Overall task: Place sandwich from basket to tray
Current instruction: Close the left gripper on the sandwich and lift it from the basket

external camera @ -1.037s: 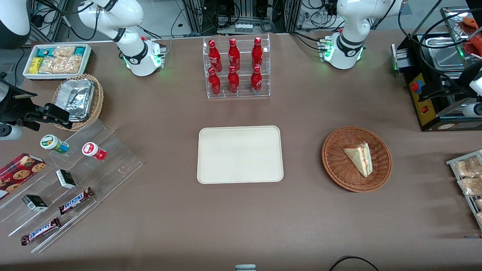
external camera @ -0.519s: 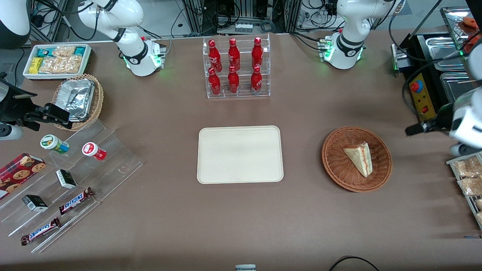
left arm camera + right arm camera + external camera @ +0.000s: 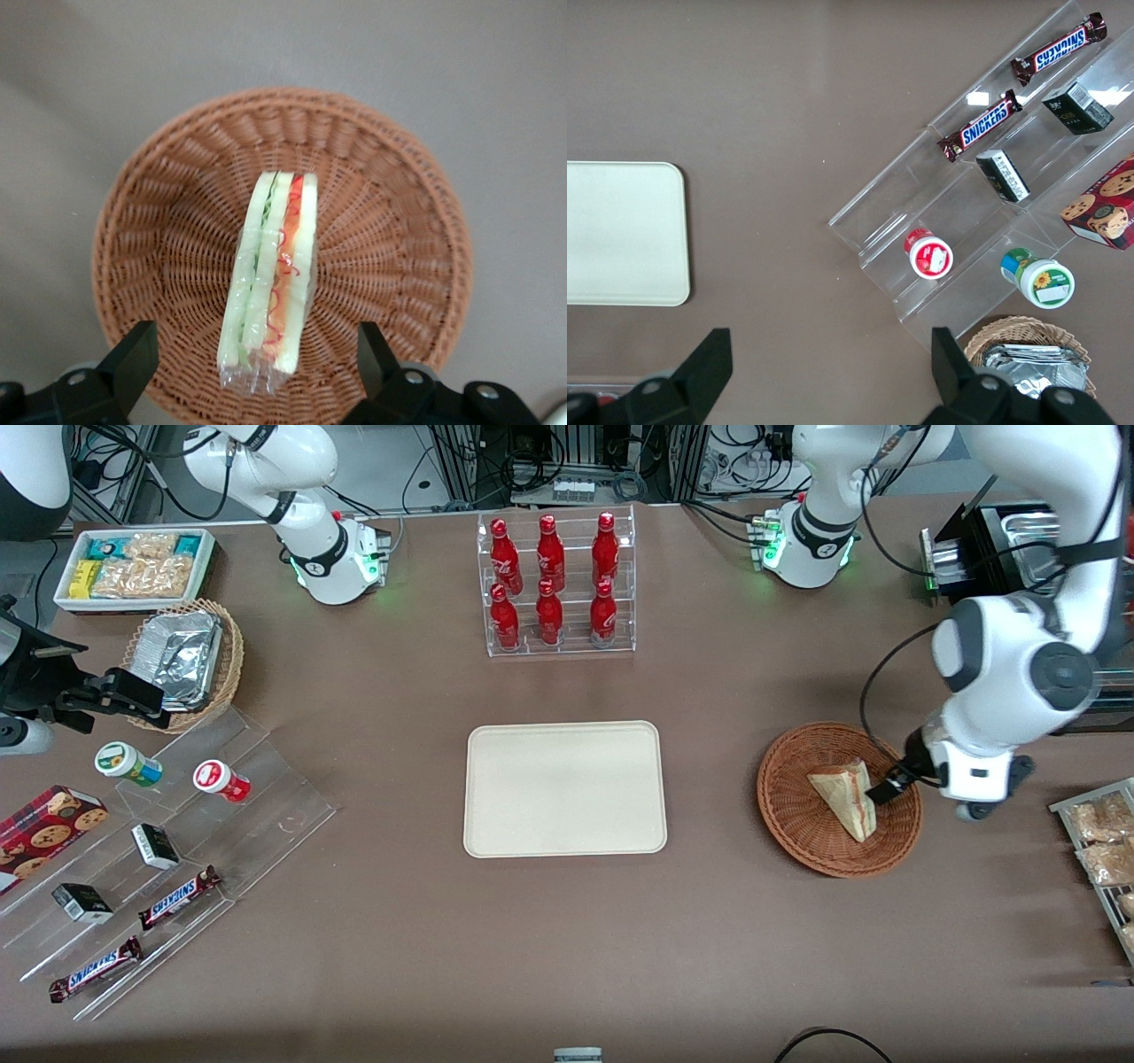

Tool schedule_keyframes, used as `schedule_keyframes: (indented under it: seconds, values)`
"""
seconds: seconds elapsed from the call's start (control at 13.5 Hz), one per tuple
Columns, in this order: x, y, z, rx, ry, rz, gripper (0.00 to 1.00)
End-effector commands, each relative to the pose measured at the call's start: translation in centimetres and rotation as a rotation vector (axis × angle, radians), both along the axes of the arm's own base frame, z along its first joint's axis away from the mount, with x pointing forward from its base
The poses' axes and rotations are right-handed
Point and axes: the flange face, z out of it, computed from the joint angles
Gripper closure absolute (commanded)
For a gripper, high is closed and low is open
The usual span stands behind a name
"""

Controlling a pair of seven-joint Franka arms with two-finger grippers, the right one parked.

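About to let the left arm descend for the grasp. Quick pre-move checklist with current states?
1. Gripper open: ok, fingers spread apart.
2. Gripper over the basket: ok, it hangs above the sandwich.
3. Sandwich between the finger lines: ok in the wrist view, fingers wider than the wedge.
4. Sandwich untouched in the basket: ok, lying on the weave.
5. Tray ready: ok, nothing lies on it.
6. Height above the sandwich: cannot tell.

We log: basket [image 3: 797,815] reddish-brown weave | sandwich [image 3: 270,283] white with red, orange, green layers | tray [image 3: 564,789] cream | claw [image 3: 257,372] black, spread above basket | tabletop [image 3: 567,939] brown
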Motion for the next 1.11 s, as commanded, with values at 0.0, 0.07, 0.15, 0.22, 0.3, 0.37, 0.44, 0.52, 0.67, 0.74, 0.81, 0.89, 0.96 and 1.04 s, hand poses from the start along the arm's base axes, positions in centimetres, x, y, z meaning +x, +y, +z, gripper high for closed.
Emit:
schedule_keyframes:
  seconds: [0.0,0.07,0.15,0.22,0.3,0.37,0.44,0.52,0.67,0.74,0.81,0.89,0.96,1.04]
  values:
    - [-3.0,-1.1,-2.2,0.003,-0.036,0.001,0.0]
    - [-3.6,-1.1,-3.1,0.003,-0.05,0.003,0.0]
    - [-3.8,-1.1,-3.8,0.003,-0.061,0.004,0.0]
    - [-3.8,-1.1,-4.7,0.004,-0.056,0.002,0.0]
    - [-3.9,-1.2,-5.7,0.006,-0.044,-0.001,0.0]
    - [-4.1,-1.3,-6.6,0.008,-0.044,-0.005,0.0]
    - [-4.1,-1.2,-6.9,0.007,-0.059,-0.005,0.08]
    - [-4.0,-1.3,-6.9,0.007,-0.062,-0.003,0.47]
    - [-3.6,-1.1,-6.4,0.005,-0.073,0.003,1.0]
    - [-3.3,-1.2,-5.7,0.005,-0.084,0.001,1.0]
    - [-3.1,-1.3,-5.2,0.005,-0.081,0.001,1.0]
    - [-2.9,-1.4,-4.3,0.004,-0.084,0.0,1.0]
    - [-2.8,-1.4,-3.4,0.005,-0.081,-0.005,1.0]
    - [-2.6,-1.5,-1.8,0.006,-0.087,-0.016,1.0]
